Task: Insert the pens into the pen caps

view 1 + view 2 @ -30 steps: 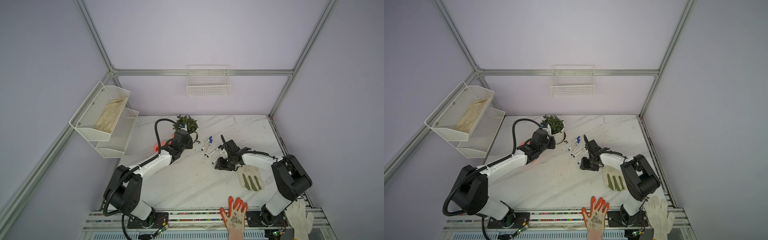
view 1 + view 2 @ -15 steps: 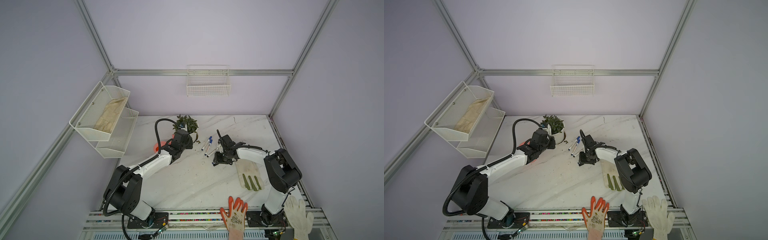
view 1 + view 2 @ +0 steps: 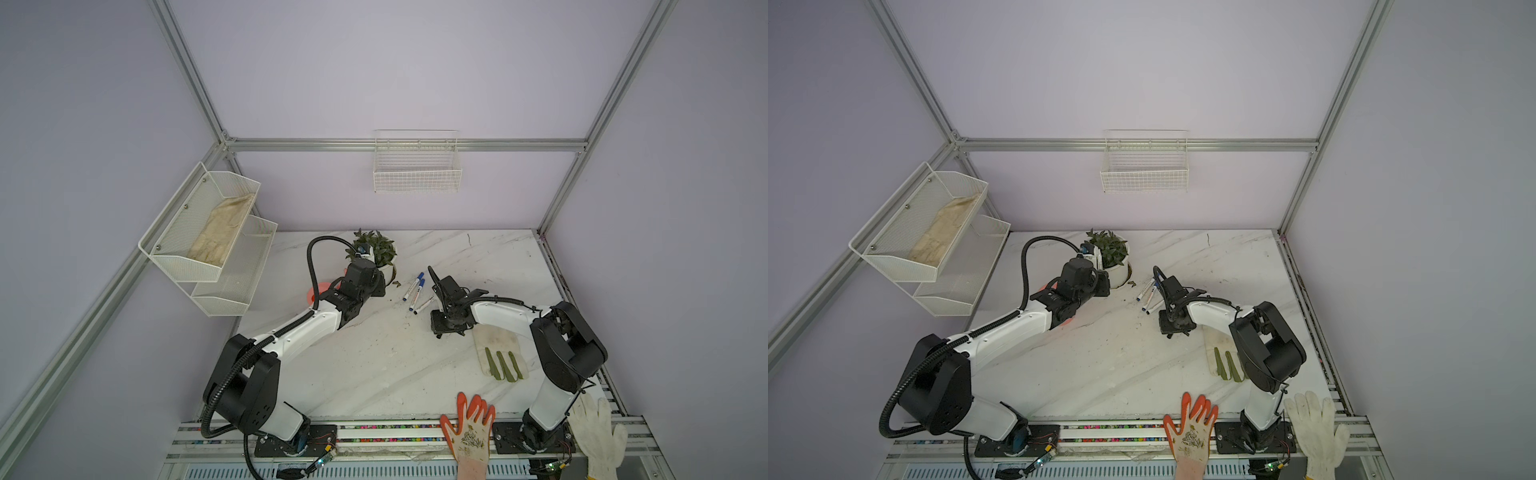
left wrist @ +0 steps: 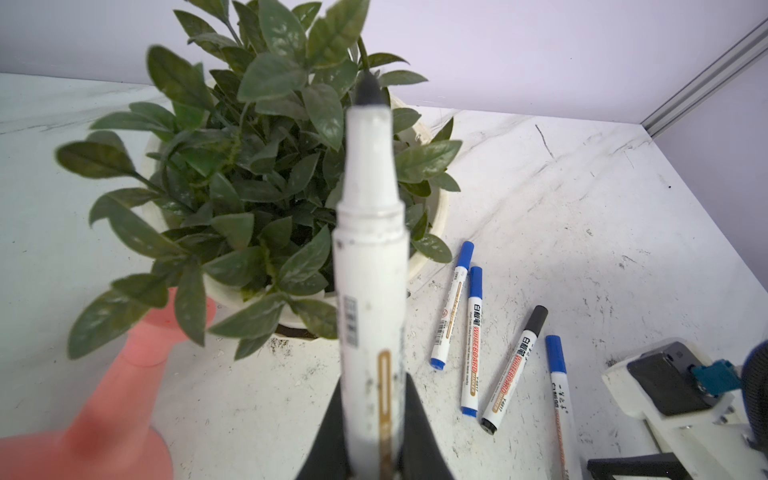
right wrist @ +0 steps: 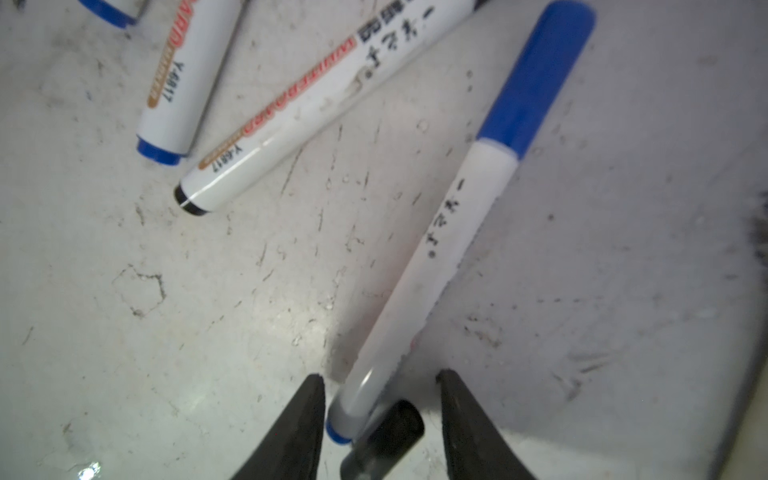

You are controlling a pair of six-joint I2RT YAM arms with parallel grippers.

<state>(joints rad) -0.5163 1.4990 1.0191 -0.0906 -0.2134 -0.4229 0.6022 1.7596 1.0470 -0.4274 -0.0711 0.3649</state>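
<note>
My left gripper (image 4: pixel 372 382) is shut on an uncapped white pen (image 4: pixel 370 270) whose black tip points at the plant. In both top views it (image 3: pixel 379 286) hangs beside the pot. Several capped pens lie on the table: two blue-capped (image 4: pixel 451 307) (image 4: pixel 471 345), one black-capped (image 4: pixel 515 365) and another blue-capped (image 5: pixel 449 232). My right gripper (image 5: pixel 380 378) is open and low over the table (image 3: pixel 446 329). A loose black pen cap (image 5: pixel 386 440) and the blue end of that last pen lie between its fingers.
A potted plant (image 3: pixel 376 249) stands at the back, with a pink object (image 3: pixel 313 293) to its left. A green-fingered glove (image 3: pixel 498 353) lies under my right arm. An orange glove (image 3: pixel 471 428) and a white glove (image 3: pixel 598 436) hang at the front edge. A wire shelf (image 3: pixel 208 237) is on the left wall.
My right arm has shifted a little to the left, toward the pens, with its gripper staying low over the table. The left arm and its pen have not moved.
</note>
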